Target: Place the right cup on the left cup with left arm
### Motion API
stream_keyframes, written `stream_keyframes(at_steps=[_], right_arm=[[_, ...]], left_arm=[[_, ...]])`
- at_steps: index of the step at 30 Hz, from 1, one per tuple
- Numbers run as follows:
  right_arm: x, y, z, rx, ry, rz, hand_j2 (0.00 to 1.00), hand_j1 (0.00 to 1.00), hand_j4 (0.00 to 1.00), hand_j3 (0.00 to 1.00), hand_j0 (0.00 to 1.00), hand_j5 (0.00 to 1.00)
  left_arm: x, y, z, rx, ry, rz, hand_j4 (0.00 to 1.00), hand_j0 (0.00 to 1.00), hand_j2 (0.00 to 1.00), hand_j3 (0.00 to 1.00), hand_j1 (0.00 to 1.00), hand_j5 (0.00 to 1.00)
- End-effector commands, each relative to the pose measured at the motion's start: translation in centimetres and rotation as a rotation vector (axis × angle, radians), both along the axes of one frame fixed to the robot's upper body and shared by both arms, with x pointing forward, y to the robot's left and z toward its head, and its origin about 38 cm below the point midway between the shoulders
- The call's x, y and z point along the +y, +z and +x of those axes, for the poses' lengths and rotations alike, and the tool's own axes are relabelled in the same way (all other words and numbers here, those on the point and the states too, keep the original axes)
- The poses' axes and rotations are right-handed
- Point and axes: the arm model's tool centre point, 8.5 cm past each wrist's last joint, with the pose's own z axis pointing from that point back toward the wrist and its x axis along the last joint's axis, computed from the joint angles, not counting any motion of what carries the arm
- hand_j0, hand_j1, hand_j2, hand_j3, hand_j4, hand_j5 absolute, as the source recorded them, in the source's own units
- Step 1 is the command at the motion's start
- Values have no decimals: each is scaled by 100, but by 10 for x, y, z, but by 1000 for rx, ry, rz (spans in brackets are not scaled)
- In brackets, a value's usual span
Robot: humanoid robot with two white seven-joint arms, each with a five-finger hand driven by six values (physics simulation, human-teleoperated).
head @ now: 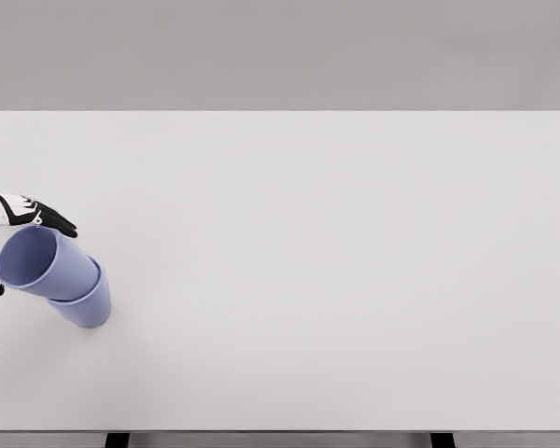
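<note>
The stacking step looks nearly done: the upper cup (39, 261) sits tilted in the mouth of the lower cup (87, 303), its open rim leaning toward the left edge of the surface (308, 261). Both lavender cups stand close to that left edge, about midway between the far and near edges. The left hand (19, 217) enters at the left border, and its dark fingers (56, 222) curl around the upper cup's rim from behind, with another fingertip showing just below the cup at the border; I judge they are gripping it. Next, the hand likely needs to settle the upper cup straighter into the lower one, then loosen and draw away without tipping the pair. The right arm is out of view.
</note>
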Motion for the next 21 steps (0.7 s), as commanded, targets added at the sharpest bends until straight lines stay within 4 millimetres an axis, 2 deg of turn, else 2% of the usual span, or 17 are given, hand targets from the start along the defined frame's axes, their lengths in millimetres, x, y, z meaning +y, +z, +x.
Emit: stream_keyframes(at_steps=[1, 4, 7, 10, 12, 13, 16, 17, 18, 20, 21], right_arm=[[0, 0, 0, 0, 0, 0, 100, 100, 100, 100, 100, 100], [0, 0, 0, 0, 0, 0, 100, 100, 100, 100, 100, 100], [0, 0, 0, -1, 0, 0, 100, 100, 100, 100, 100, 100], [0, 0, 0, 0, 0, 0, 100, 100, 100, 100, 100, 100], [0, 0, 0, -1, 0, 0, 100, 100, 100, 100, 100, 100], [0, 0, 0, -1, 0, 0, 100, 100, 100, 100, 100, 100], [0, 0, 0, 0, 0, 0, 100, 100, 100, 100, 100, 100], [0, 0, 0, -1, 0, 0, 100, 100, 100, 100, 100, 100], [0, 0, 0, -1, 0, 0, 100, 100, 100, 100, 100, 100], [0, 0, 0, 0, 0, 0, 100, 100, 100, 100, 100, 100], [0, 0, 0, -1, 0, 0, 100, 100, 100, 100, 100, 100]], left_arm=[[2, 4, 0, -6, 8, -3, 98, 98, 98, 98, 98, 98], [13, 33, -5, -65, 41, 9, 100, 100, 100, 100, 100, 100], [18, 47, -7, -85, 65, -11, 100, 100, 100, 100, 100, 100], [12, 83, -1, -183, 53, -68, 100, 100, 100, 100, 100, 100], [-11, 95, 10, -242, -14, -135, 100, 100, 100, 100, 100, 100], [-34, 96, 17, -265, -81, -185, 100, 100, 100, 100, 100, 100], [-75, 113, 31, -340, -202, -279, 100, 100, 100, 100, 100, 100], [-100, 113, 38, -350, -269, -333, 100, 100, 100, 100, 100, 100], [-123, 104, 43, -330, -326, -383, 100, 100, 100, 100, 100, 100], [-148, 95, 48, -307, -383, -433, 100, 100, 100, 100, 100, 100], [-164, 80, 50, -259, -415, -447, 100, 100, 100, 100, 100, 100]])
